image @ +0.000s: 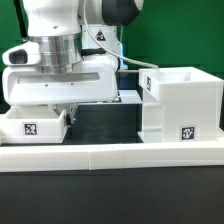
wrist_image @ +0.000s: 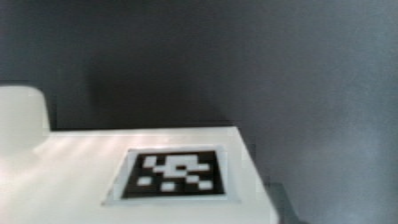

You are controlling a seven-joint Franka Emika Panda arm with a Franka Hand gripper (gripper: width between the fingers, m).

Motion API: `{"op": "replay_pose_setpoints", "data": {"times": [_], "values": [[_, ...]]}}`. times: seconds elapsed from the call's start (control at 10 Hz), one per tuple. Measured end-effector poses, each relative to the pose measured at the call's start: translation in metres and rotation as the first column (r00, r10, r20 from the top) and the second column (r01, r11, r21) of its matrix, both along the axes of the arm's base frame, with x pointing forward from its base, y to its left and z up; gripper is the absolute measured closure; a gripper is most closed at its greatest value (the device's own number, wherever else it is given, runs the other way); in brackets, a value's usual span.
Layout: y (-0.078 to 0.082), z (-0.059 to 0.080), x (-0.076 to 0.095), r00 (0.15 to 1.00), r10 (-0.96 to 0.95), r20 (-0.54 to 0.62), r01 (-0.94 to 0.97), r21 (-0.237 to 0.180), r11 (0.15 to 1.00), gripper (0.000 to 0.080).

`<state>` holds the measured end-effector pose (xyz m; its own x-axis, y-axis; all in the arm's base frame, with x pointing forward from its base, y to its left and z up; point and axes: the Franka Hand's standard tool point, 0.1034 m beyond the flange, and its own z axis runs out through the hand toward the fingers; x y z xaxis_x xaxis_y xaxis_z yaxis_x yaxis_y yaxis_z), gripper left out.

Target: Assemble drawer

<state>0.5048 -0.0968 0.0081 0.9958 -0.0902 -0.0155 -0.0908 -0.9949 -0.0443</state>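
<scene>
No words, numbers or brand marks to read anywhere, only black-and-white square codes: the housing tag [image: 187, 131] low on the tall housing [image: 180, 95], the tray tag [image: 30, 127] on the tray [image: 52, 128], and a blurred wrist-view tag [wrist_image: 175, 173] on a white face [wrist_image: 80, 160].

The arm [image: 60, 20] is glossy white with rounded shells, and a black joint cap sits high above the tool [image: 60, 106]. A pale ribbed cylinder meets a wide, boxy white body just over the tool. A thin white cable runs past that body's side. The wrist view's blurred cream shape is possibly a finger [wrist_image: 18, 120].
</scene>
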Motion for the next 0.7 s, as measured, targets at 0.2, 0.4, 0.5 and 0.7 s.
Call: {"op": "replay_pose_setpoints", "data": {"times": [0.2,0.4,0.5,0.7], "values": [[0.002,0.001,0.001,1.0,0.001,0.0,-0.001,0.0,1.0,0.0758],[0.027,0.022,0.004,0.998,0.053,-0.022,-0.052,0.022,0.998,0.0757],[0.029,0.03,0.005,0.998,0.053,-0.021,-0.052,0.028,0.998,0.0757],[0.027,0.033,0.003,1.0,0.028,-0.014,-0.027,0.04,0.999,0.0757]]}}
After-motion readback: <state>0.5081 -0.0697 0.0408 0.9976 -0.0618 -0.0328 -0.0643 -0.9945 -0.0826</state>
